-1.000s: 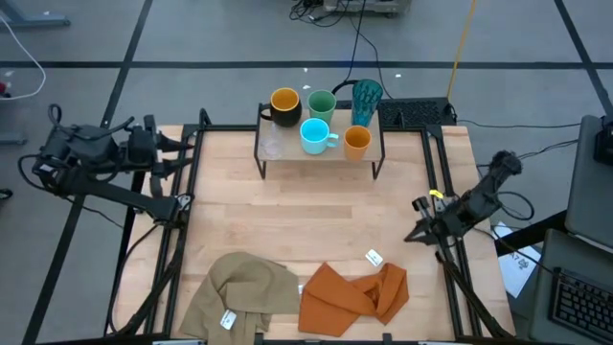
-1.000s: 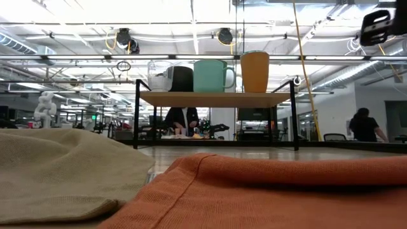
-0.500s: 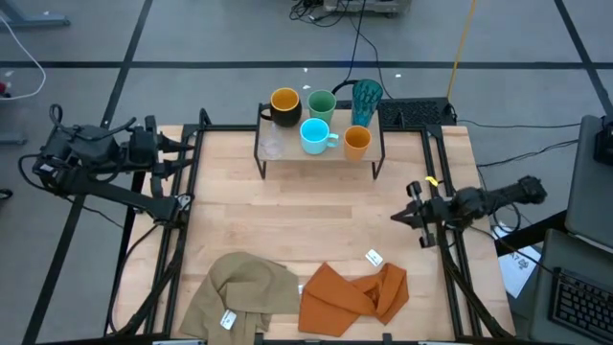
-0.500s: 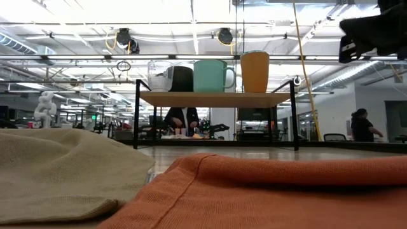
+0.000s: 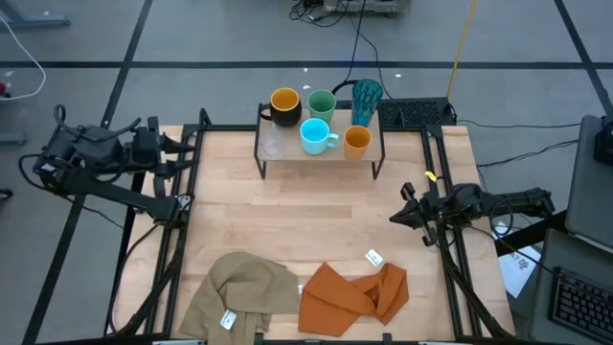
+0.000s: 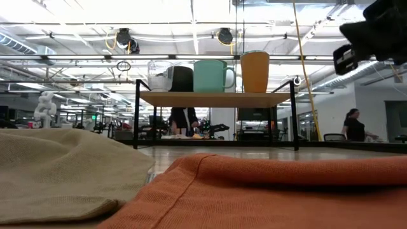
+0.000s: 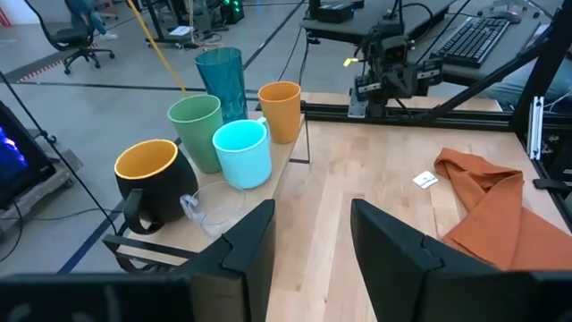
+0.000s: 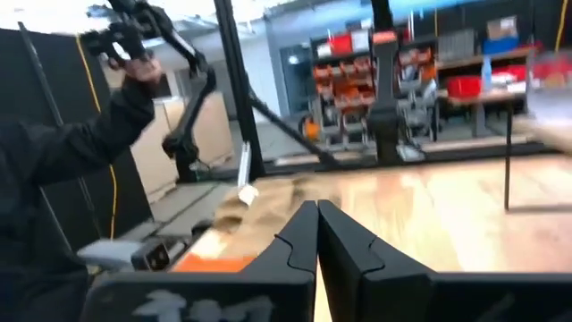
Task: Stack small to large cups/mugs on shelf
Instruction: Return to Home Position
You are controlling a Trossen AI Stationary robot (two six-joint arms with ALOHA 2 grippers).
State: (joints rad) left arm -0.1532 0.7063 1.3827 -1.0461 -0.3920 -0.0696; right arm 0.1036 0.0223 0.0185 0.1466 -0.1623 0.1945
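Shelf (image 5: 292, 151), tabletop (image 5: 316, 225) far edge: black mug (image 5: 283, 105), green cup (image 5: 322, 103), teal tumbler (image 5: 366, 96) behind; faint clear cup (image 5: 272, 144), light blue mug (image 5: 315, 135), orange cup (image 5: 356, 141) in front. Low view hides green cup, tumbler. Left gripper (image 7: 311, 224) fingers apart, left edge; right gripper (image 8: 317, 213) fingers together, right edge.

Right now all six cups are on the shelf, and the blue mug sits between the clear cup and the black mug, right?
Not quite. The blue mug sits between the clear cup and the orange cup; the black mug is behind, in the back row. All six are on the shelf. The high view shows it.
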